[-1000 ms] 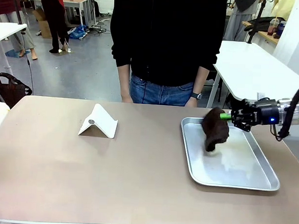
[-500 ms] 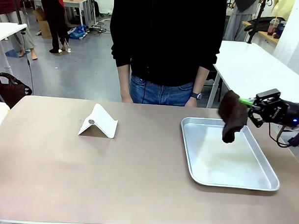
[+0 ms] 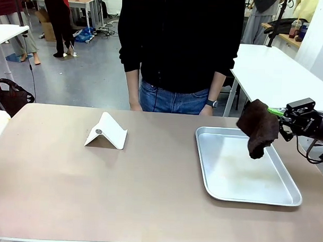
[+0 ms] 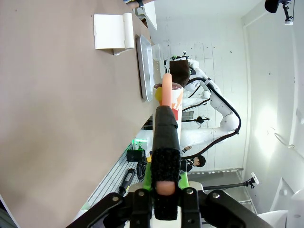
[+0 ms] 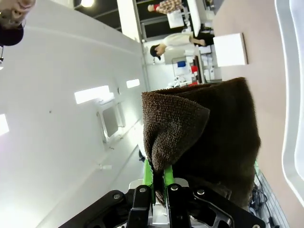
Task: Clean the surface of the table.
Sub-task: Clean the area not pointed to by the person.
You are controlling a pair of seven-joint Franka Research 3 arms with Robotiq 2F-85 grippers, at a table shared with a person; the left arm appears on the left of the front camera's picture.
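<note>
The taupe table (image 3: 122, 188) stretches across the front view. My right gripper (image 3: 281, 120) is shut on a dark brown cloth (image 3: 257, 128), which hangs in the air over the far right rim of the steel tray (image 3: 213, 170). In the right wrist view the cloth (image 5: 209, 133) is pinched between the green pads of that gripper (image 5: 158, 178). In the left wrist view my left gripper (image 4: 166, 183) is shut on a thin pink stick (image 4: 166, 88) with a black sleeve, held above the table (image 4: 61, 118).
A white folded stand (image 3: 106, 131) sits left of the table's centre. A person in a black top (image 3: 180, 42) stands at the far edge, hands down behind it. A white table (image 3: 274, 72) is at the back right.
My right gripper has lifted the brown cloth off the tray and carried it up and to the right. The left gripper has stayed shut.
</note>
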